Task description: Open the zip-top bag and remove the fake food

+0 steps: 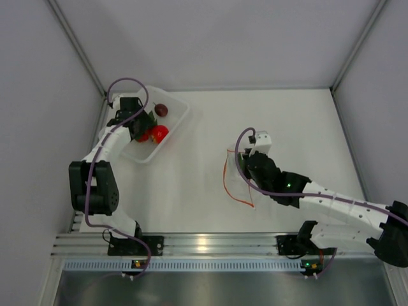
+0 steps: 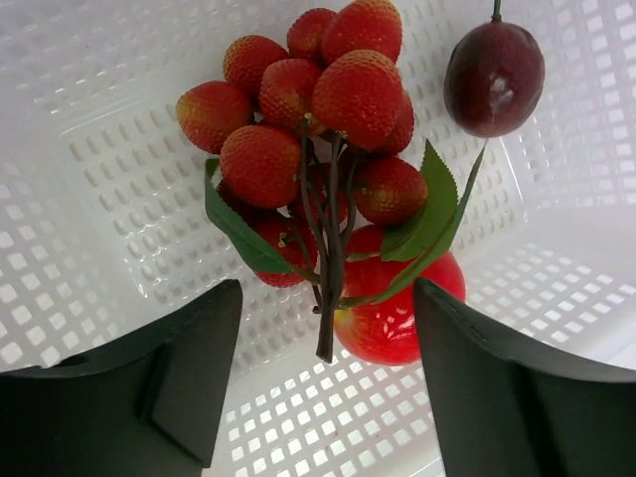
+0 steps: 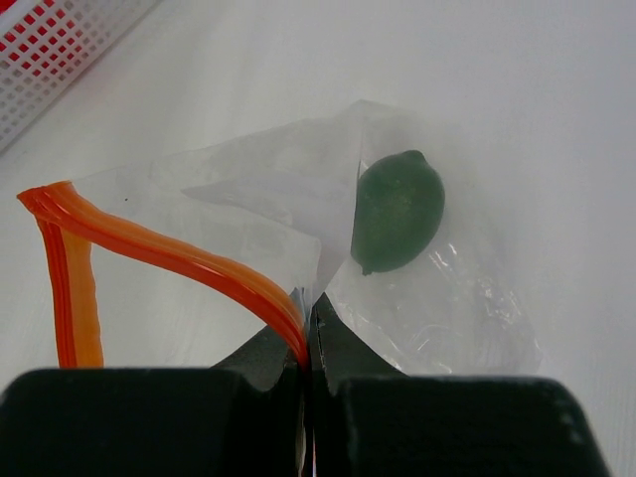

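White matte tabletop (image 1: 191, 191), walled by pale grey panels, carries a rigid white plastic tub (image 1: 180, 103) pierced with a grid of small square holes, at the far left. The left gripper (image 2: 326, 294) hangs inside this tub, its dark, flat fingers spread apart and touching nothing. Between and beyond them lies a cluster of little red balls (image 2: 298, 129), pebbly-skinned, on a thin dark stem with pointed green leaves. Under the cluster rests a glossy red plastic tomato (image 2: 383, 333), and beside them, apart, a smooth dark maroon ball (image 2: 494, 78) with a short stem.

Well to the right, over the bare table, hangs the small clear crinkly plastic zip-top bag (image 3: 248, 199). The right gripper (image 3: 308, 333) has its black fingers pressed together on the bag's ridged orange-red zip strip (image 3: 149, 248), which arcs up in a loop. Inside the bag sits a dull green, lemon-shaped toy fruit (image 3: 397, 211).
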Robot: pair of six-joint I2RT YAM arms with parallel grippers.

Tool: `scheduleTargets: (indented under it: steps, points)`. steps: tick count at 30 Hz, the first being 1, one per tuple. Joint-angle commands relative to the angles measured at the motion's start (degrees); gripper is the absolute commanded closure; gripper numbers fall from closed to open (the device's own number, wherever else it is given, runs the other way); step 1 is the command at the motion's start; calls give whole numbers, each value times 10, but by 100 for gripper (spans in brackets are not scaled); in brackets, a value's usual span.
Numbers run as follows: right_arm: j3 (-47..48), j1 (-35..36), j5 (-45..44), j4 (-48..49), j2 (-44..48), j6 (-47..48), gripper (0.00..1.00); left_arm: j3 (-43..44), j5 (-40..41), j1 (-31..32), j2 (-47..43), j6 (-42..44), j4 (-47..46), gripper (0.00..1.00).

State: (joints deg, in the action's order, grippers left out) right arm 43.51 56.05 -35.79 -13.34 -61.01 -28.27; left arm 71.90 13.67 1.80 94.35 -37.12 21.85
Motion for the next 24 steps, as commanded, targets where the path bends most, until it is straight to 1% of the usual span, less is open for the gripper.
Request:
scheduleTargets:
  steps: [1, 2, 3, 6, 7, 10, 11, 13, 14, 17, 18, 20, 21, 23, 24]
  points:
    - [18, -6, 11, 0, 22, -4, 100, -11, 0, -6, -33, -3, -29, 23]
    - [18, -6, 12, -2, 23, -3, 100, -13, -1, -6, -37, -4, -29, 19]
    - [21, -6, 14, -4, 24, -3, 100, -14, -6, -6, -43, -4, -29, 13]
    - [32, -6, 31, -15, 21, -4, 100, -15, -31, -6, -70, -1, -29, 7]
    - [35, -6, 45, -19, 20, -6, 100, -17, -40, -6, -87, -1, -29, 7]
    - [53, -6, 80, -37, 11, -21, 100, -23, -106, -5, -127, 4, -30, 7]
    - [56, -6, 88, -41, 8, -34, 100, -28, -156, -5, -137, 4, -30, 7]
    - [72, -6, 105, -62, -1, -49, 100, -31, -218, -4, -162, 10, -31, 7]
    - [75, -6, 111, -66, -4, -63, 100, -37, -279, -4, -171, 8, -30, 7]
    - [77, -6, 138, -63, -12, -86, 100, -43, -356, 10, -199, 14, -33, 5]
    - [78, -7, 148, -59, -15, -88, 100, -43, -390, 29, -203, 19, -31, 3]
    - [86, -7, 163, -58, -25, -96, 100, -43, -413, 59, -212, 28, -32, 3]
    - [87, -9, 167, -56, -28, -99, 100, -48, -411, 94, -217, 28, -32, 2]
    - [91, -9, 183, -49, -33, -103, 100, -54, -391, 137, -244, 30, -31, 2]
    - [92, -9, 186, -48, -35, -104, 100, -58, -378, 178, -267, 28, -32, 2]
